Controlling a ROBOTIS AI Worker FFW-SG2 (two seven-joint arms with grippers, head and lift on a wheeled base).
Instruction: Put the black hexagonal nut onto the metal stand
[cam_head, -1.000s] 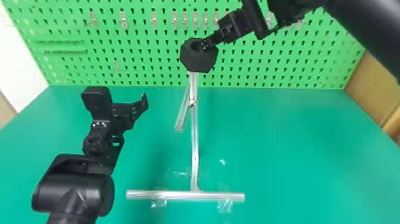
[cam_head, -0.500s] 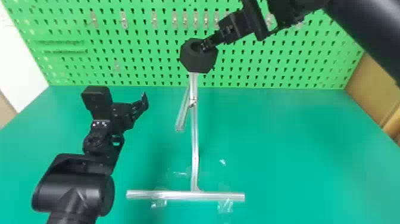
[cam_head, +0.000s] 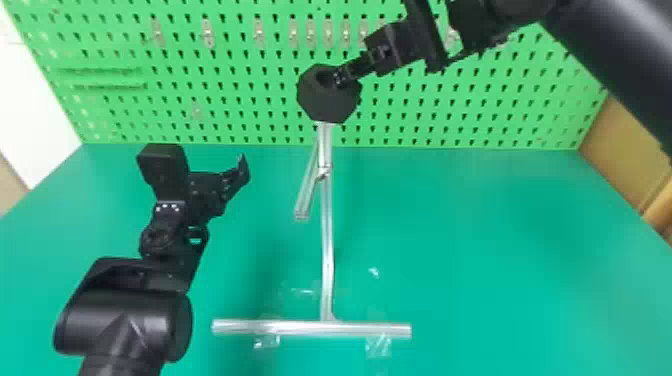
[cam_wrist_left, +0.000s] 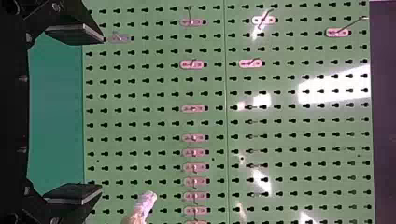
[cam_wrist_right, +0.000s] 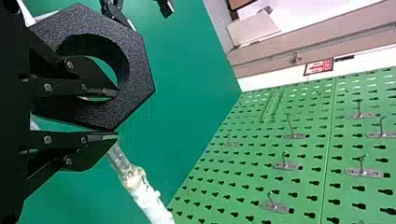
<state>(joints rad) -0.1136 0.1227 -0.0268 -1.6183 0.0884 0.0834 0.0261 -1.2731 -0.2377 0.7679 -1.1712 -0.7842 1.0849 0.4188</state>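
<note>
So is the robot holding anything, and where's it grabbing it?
The black hexagonal nut: the jaws of the right gripper pinch its rim, one inside the hole, one outside.

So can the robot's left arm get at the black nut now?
Probably not easily: the left pincer is open and empty, but the right pincer has a finger inside the nut, crowding it.

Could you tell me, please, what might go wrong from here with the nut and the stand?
The right gripper has one finger inside the hole of the black hexagonal nut and one outside, so the nut could pivot about that one wall. In the head view, it also hides the top of the metal stand, so poor seating might go unnoticed.
</note>
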